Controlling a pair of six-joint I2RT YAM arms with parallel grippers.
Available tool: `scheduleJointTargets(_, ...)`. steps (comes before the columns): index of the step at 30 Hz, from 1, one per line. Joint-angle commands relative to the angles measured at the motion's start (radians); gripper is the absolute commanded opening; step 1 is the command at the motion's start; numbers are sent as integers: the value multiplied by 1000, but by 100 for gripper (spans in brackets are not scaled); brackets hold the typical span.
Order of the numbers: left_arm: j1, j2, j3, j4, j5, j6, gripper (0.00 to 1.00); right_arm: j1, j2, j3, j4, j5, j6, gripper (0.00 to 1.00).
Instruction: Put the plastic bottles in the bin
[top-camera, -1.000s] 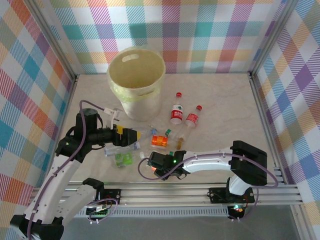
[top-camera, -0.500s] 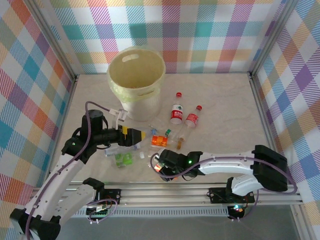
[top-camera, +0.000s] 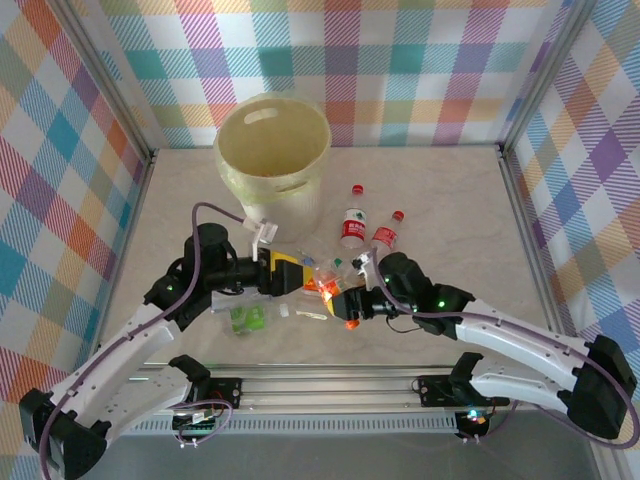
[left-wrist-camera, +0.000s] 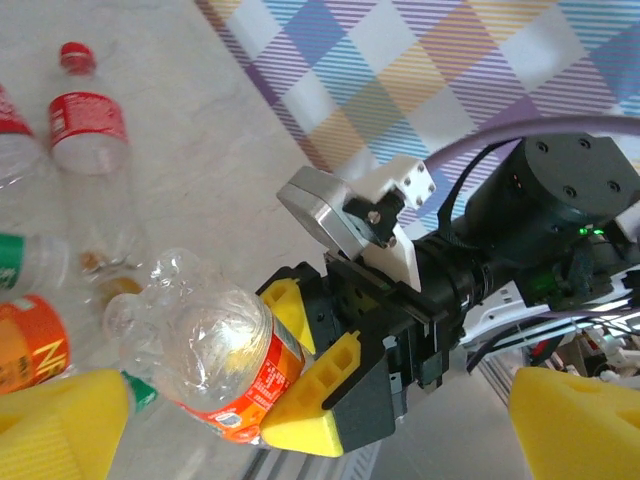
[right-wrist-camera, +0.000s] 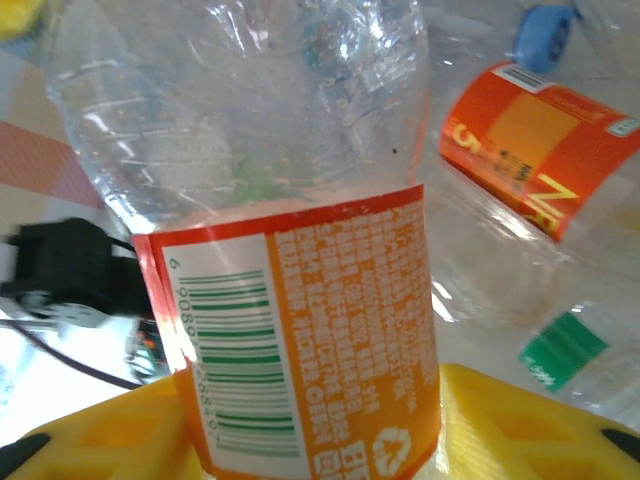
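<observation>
Orange-labelled bottle (right-wrist-camera: 300, 330) clamped in right gripper (top-camera: 348, 303) near the bin (top-camera: 272, 200), probably for carrying over; left gripper (top-camera: 300, 273) there too, gaping wide, empty.

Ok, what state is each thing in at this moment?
bin: upright, open-topped, nothing visible inside
held orange bottle: clamped in right end effector
right end effector: shut on held orange bottle
left end effector: open, empty
red-label bottles and: lying flat, caps on
loose orange bottle: lying flat
</observation>
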Motion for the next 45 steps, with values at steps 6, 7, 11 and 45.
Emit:
scheduleJointTargets(6,-88,91,-29,259,-38,-129,96,-71,-52,1,204,-232,175,52)
scheduleJointTargets(7,-96,101,-26,260,-46,-130,95,-74,-53,4,214,-240,181,52)
scheduleJointTargets(11,-117,131,-18,269,-58,-146,94,-87,-58,5,254,-262,207,52)
scheduleJointTargets(45,-124,178,14,323,-69,-303,81,-101,-66,-27,340,-282,251,51)
